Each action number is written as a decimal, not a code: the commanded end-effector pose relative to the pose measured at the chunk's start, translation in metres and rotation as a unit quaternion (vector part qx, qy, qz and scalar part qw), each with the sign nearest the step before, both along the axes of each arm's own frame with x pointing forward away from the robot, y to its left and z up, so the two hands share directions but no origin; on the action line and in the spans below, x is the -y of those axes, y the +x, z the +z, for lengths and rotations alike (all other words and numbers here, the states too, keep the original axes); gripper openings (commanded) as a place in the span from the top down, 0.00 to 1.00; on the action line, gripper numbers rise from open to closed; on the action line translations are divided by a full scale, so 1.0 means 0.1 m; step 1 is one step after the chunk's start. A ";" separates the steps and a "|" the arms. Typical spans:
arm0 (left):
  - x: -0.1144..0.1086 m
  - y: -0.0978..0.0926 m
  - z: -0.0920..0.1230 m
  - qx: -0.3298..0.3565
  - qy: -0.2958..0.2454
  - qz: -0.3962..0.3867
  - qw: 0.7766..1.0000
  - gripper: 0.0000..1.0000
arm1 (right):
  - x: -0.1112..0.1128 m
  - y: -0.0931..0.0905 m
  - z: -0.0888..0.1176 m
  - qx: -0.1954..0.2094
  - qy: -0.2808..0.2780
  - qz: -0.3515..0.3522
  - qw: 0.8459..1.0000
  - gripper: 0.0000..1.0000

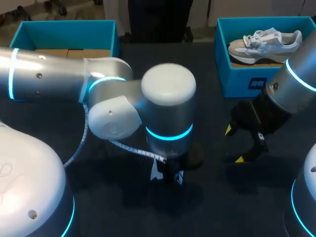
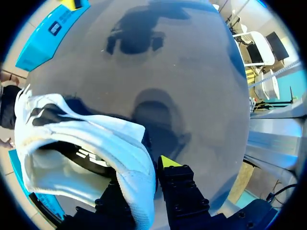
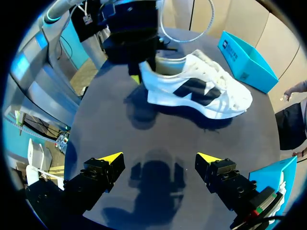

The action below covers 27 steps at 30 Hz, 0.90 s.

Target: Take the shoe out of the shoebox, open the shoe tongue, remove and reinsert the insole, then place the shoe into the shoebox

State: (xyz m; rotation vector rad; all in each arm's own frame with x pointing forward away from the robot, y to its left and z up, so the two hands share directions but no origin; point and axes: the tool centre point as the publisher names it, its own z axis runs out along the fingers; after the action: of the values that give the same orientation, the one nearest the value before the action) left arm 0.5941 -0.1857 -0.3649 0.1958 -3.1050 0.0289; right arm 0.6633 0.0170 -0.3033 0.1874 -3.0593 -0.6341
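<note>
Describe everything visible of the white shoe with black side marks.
The shoe is a white lace-up trainer with black side marks, seemingly fabric upper and thick white sole. It sits upright, sole down, over the dark table; contact is unclear. The left pincer is shut on its heel wall, one finger inside, one outside.

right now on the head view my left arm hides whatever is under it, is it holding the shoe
Observer: Yes. The left wrist view shows the left gripper with both fingers shut on the shoe at its heel rim.
Operator: which way up is it
Observer: Sole down in the right wrist view, toe pointing away from the left gripper.
Operator: is the right gripper near it
Observer: The right gripper is open, and the shoe lies ahead of it, apart from its fingers.
</note>
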 end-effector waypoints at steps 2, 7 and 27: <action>-0.24 0.26 0.46 -0.028 -0.003 -0.011 1.000 1.00 | 0.00 -0.01 -0.01 0.001 -0.001 0.000 1.000 0.00; -0.36 0.45 0.72 -0.028 0.002 -0.007 1.000 1.00 | 0.00 -0.01 -0.01 0.001 -0.001 0.000 1.000 0.00; -1.00 1.49 1.75 -0.098 -0.033 -0.006 0.995 1.00 | 0.00 -0.01 -0.01 0.001 -0.001 0.000 1.000 0.00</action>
State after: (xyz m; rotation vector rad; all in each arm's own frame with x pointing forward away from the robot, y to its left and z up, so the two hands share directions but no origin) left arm 0.7193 -0.1038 -0.2282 0.1828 -2.9960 0.0575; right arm 0.6633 0.0170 -0.3033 0.1873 -3.0593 -0.6341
